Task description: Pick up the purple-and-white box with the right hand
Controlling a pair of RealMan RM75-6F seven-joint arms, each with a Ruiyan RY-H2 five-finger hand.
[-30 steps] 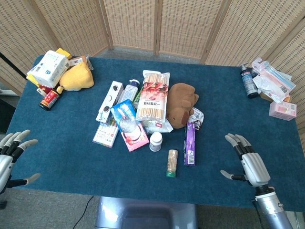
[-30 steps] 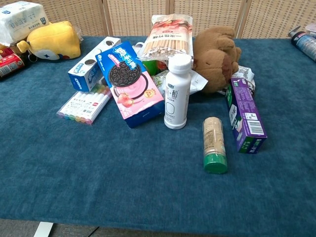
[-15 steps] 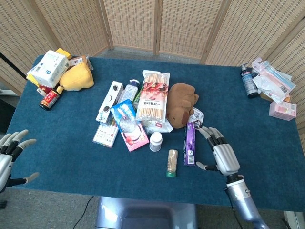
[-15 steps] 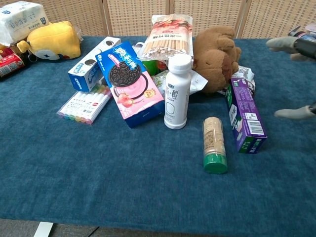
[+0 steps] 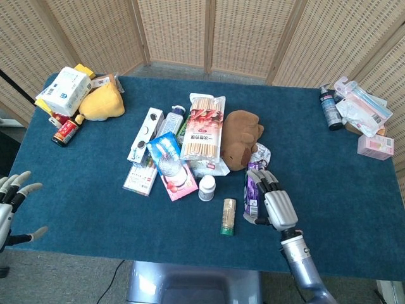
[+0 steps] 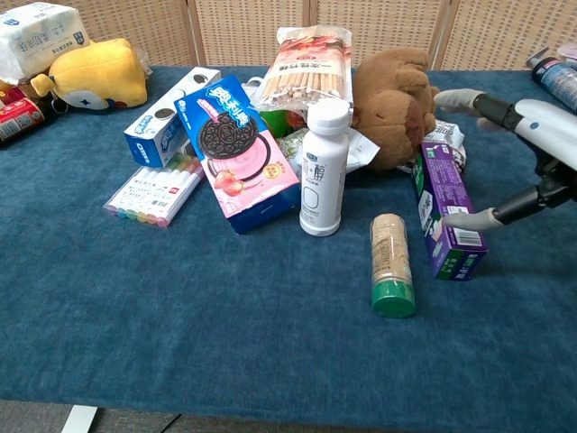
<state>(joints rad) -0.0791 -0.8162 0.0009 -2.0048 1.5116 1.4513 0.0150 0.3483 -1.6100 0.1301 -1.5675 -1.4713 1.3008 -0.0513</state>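
Blue cloth surface [image 5: 82, 183] is sitting in front of wicker screens [image 5: 209, 31], w/ a clutter of goods mid-table. Purple box [image 6: 446, 212] is lying flat on its long side, narrow & oblong, purple w/ white panels, a green patch near its far end & a barcode label at the near end. It's lying just right of the tan bottle [image 6: 392, 263] w/ green cap, in front of the brown plush [image 6: 397, 99]. Right hand [image 5: 273, 201] is hovering over the box's right side, fingers [image 6: 469, 218] spread; the thumb tip is well above the box top near the barcode, the others are reaching past its far end. Not grasping anything. Left hand [image 5: 11, 202] is hanging at the surface's left edge, fingers apart, holding nothing. White bottle [image 6: 324, 168] is standing upright beside a pink cookie box [image 6: 242, 153].
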